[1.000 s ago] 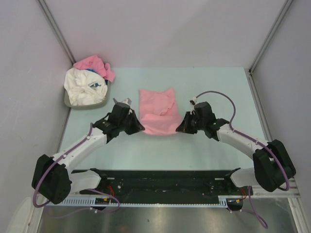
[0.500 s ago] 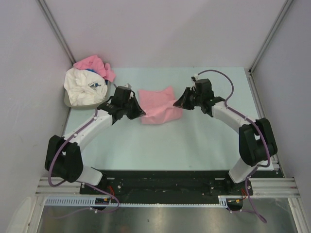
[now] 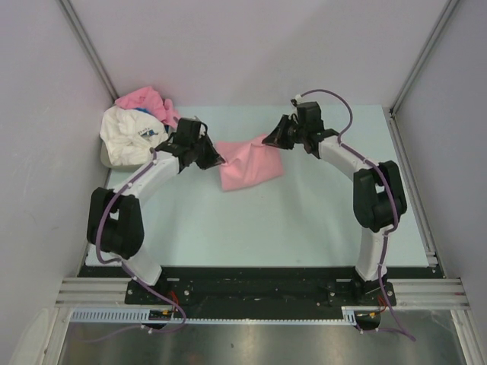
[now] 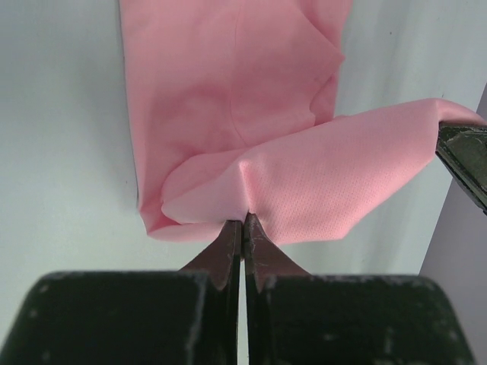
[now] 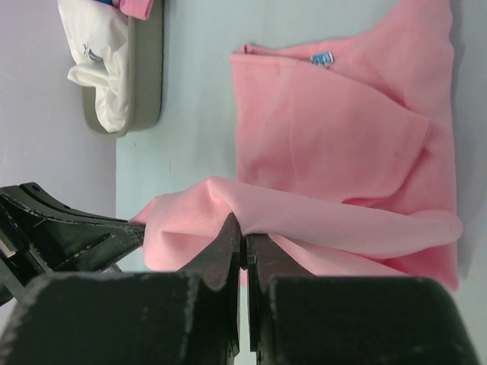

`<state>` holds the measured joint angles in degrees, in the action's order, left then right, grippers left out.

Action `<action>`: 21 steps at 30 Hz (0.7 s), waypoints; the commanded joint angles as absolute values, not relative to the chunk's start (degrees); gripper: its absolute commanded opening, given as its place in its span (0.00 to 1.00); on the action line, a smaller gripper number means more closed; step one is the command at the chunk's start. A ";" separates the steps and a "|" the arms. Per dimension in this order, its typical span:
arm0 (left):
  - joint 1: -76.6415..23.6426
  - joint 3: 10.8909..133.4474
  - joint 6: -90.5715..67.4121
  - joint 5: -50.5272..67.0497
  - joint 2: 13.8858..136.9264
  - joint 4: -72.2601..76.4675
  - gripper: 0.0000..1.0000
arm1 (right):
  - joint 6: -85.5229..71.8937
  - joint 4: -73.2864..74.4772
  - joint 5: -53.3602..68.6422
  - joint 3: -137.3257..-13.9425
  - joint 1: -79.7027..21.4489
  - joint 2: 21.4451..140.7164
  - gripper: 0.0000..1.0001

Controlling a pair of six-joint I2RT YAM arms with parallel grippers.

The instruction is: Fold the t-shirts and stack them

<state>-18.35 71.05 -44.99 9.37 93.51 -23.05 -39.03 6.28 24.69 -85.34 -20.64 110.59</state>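
Observation:
A light-pink t-shirt (image 3: 247, 164) lies partly folded in the middle of the table, its near edge lifted and carried over the rest. My left gripper (image 3: 219, 159) is shut on that edge's left corner (image 4: 243, 204). My right gripper (image 3: 268, 141) is shut on the right corner (image 5: 242, 228). In the right wrist view the pink t-shirt (image 5: 342, 144) shows a small blue neck label (image 5: 323, 58). A white t-shirt (image 3: 133, 135) with a blue print and another pink t-shirt (image 3: 144, 99) sit heaped in a tray at the far left.
The grey tray (image 3: 103, 157) stands at the table's far-left corner, close to my left arm. Pale walls with metal posts (image 3: 421, 53) close in the table on three sides. A black rail (image 3: 251, 285) runs along the near edge.
Both grippers have moved away from the bases toward the far side, carrying the shirt's near edge over the rest of the shirt. The shirt's visible outline has grown shorter.

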 commanded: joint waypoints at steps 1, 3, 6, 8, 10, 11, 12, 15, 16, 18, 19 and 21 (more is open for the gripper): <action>-16.44 76.71 -44.74 11.07 96.67 -21.88 0.00 | -39.38 7.64 26.10 -93.15 -20.48 114.86 0.00; -15.65 78.48 -44.21 11.07 99.04 -22.41 0.00 | -39.29 8.26 25.93 -96.32 -20.39 117.32 0.00; -14.51 81.82 -43.42 11.25 102.81 -23.29 0.00 | -39.29 8.96 25.84 -100.36 -20.04 120.58 0.00; -13.72 84.45 -42.81 11.08 104.93 -23.38 0.00 | -39.46 9.05 25.93 -102.82 -19.60 123.03 0.00; -12.66 87.35 -42.19 11.16 108.18 -23.73 0.00 | -39.81 8.88 26.10 -104.41 -18.99 124.97 0.00; -12.31 88.23 -42.10 11.42 109.32 -23.82 0.00 | -39.99 8.79 26.71 -105.98 -18.46 126.72 0.00; -11.96 89.98 -42.10 11.69 111.51 -23.91 0.00 | -40.25 8.79 26.98 -106.95 -18.28 127.96 0.00; -11.25 92.45 -41.84 11.60 115.38 -23.99 0.33 | -39.99 9.84 27.16 -111.87 -17.75 132.61 0.31; -10.81 93.16 -42.01 11.17 116.27 -24.26 0.52 | -39.73 11.32 26.81 -113.45 -17.75 133.84 0.66; -10.46 95.87 -42.19 8.27 117.86 -26.27 1.00 | -38.32 12.91 25.76 -118.70 -17.32 137.61 0.91; -9.85 96.58 -42.36 7.74 118.47 -26.63 1.00 | -37.89 13.70 25.14 -119.78 -16.88 138.42 0.99; -9.49 98.25 -42.28 3.98 117.60 -27.68 1.00 | -36.57 13.54 22.77 -120.41 -15.83 137.82 1.00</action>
<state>-10.70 92.92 -42.54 9.39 118.52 -25.32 -38.98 11.73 25.65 -115.52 -17.32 137.21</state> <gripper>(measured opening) 0.988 0.978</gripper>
